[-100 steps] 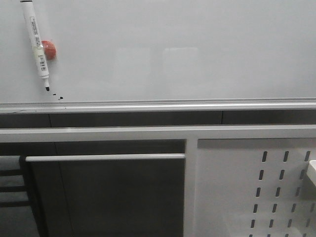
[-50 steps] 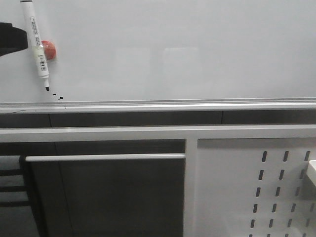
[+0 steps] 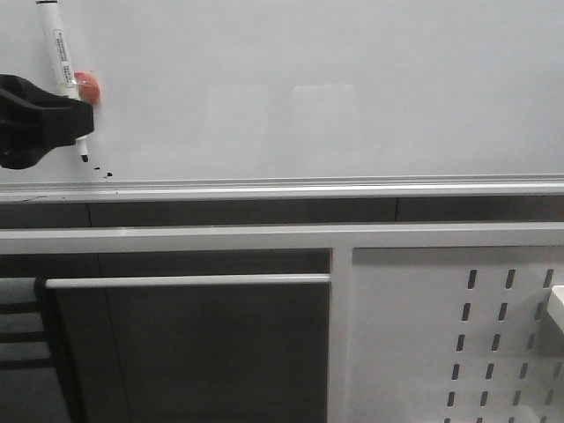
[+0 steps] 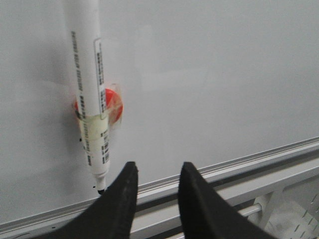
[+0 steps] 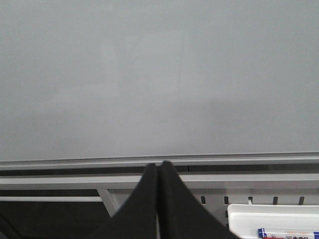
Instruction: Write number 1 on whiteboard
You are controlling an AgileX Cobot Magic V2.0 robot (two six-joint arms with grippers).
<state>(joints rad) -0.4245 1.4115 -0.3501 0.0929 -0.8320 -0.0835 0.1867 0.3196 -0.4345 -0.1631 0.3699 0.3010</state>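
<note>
The whiteboard (image 3: 308, 88) fills the upper front view; no number 1 stroke shows on it, only tiny black dots (image 3: 107, 174) near its silver rail (image 3: 308, 188). A white marker (image 3: 60, 48) hangs tip down on a red magnet (image 3: 87, 85) at the board's left. My left gripper (image 3: 77, 119) reaches in from the left and covers the marker's lower barrel. In the left wrist view the gripper (image 4: 158, 167) is open and empty, with the marker (image 4: 89, 99) beside one finger, outside the gap. My right gripper (image 5: 159, 164) is shut and empty, facing the bare board (image 5: 159, 74).
Below the rail are a white frame, a horizontal bar (image 3: 185, 281) and a white perforated panel (image 3: 458, 335) at the lower right. A white tray (image 5: 279, 221) holding another marker hangs on that panel.
My left gripper has come into the front view from the left and moved right and down, now overlapping the marker's lower barrel. The marker has not moved.
</note>
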